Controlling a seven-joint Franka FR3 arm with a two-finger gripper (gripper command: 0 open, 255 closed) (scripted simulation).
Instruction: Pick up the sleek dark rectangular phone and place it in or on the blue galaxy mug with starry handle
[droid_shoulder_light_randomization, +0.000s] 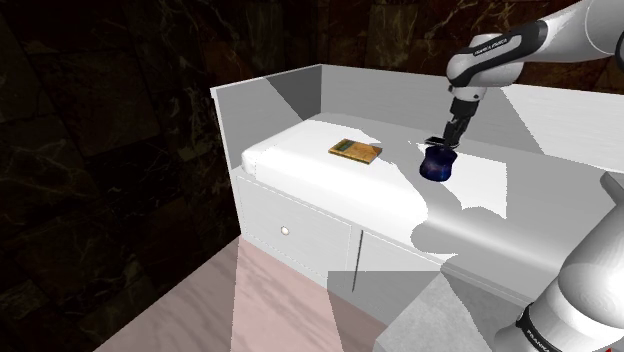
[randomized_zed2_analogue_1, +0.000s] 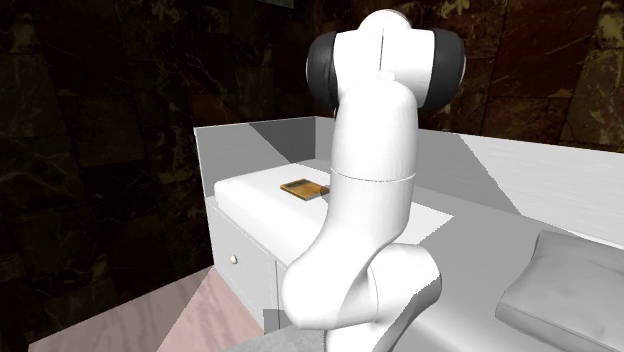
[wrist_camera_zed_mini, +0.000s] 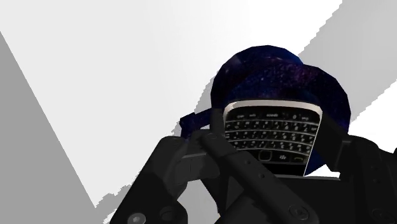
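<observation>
Held pincer (droid_shoulder_light_randomization: 451, 133) clamped on the dark keypad phone (wrist_camera_zed_mini: 272, 137), just above the blue starry mug (wrist_camera_zed_mini: 280, 73) on the white mattress (droid_shoulder_light_randomization: 305, 150). From the wrist, saw the keys; from the second exterior view, a tan book (randomized_zed2_analogue_1: 305, 188).

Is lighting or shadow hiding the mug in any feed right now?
Shoulder view: hard-edged grey shadows cross the white mattress, yet the dark blue mug stands out under the tool. Second exterior view: the arm blocks the middle. Wrist view: the phone in the tool, clearly lit, covers part of the mug.
</observation>
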